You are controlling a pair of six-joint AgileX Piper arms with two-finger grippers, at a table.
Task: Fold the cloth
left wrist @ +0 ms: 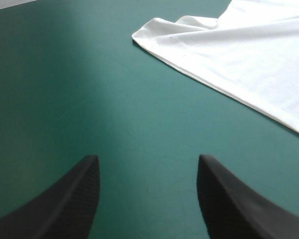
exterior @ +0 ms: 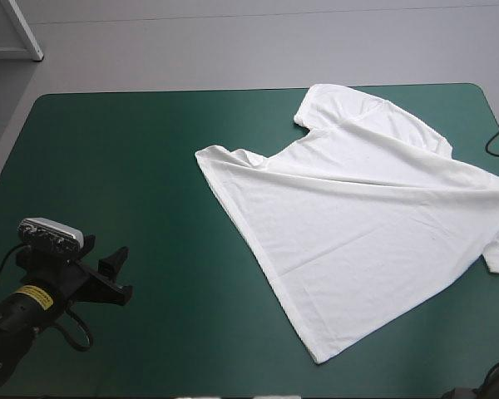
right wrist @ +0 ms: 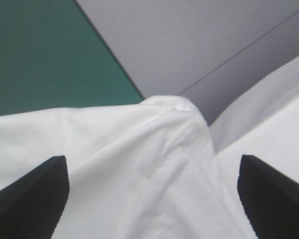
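The white T-shirt (exterior: 358, 216) lies spread mostly flat on the right half of the teal-green table, one sleeve toward the far edge and a hem corner pointing to the near edge. My left gripper (exterior: 121, 273) hovers near the table's front left, open and holding nothing, well apart from the shirt. In the left wrist view, the gripper (left wrist: 147, 158) has bare cover between its fingers, and the T-shirt's (left wrist: 249, 55) edge lies ahead to one side. My right gripper (right wrist: 153, 159) stands open over a folded ridge of the T-shirt (right wrist: 114, 164), fingers spread wide.
Bare teal-green cover (exterior: 133, 183) fills the table's left half. In the right wrist view a straight table edge (right wrist: 134, 92) shows just ahead of the shirt, with grey floor beyond it. Part of the shirt reaches the table's right edge.
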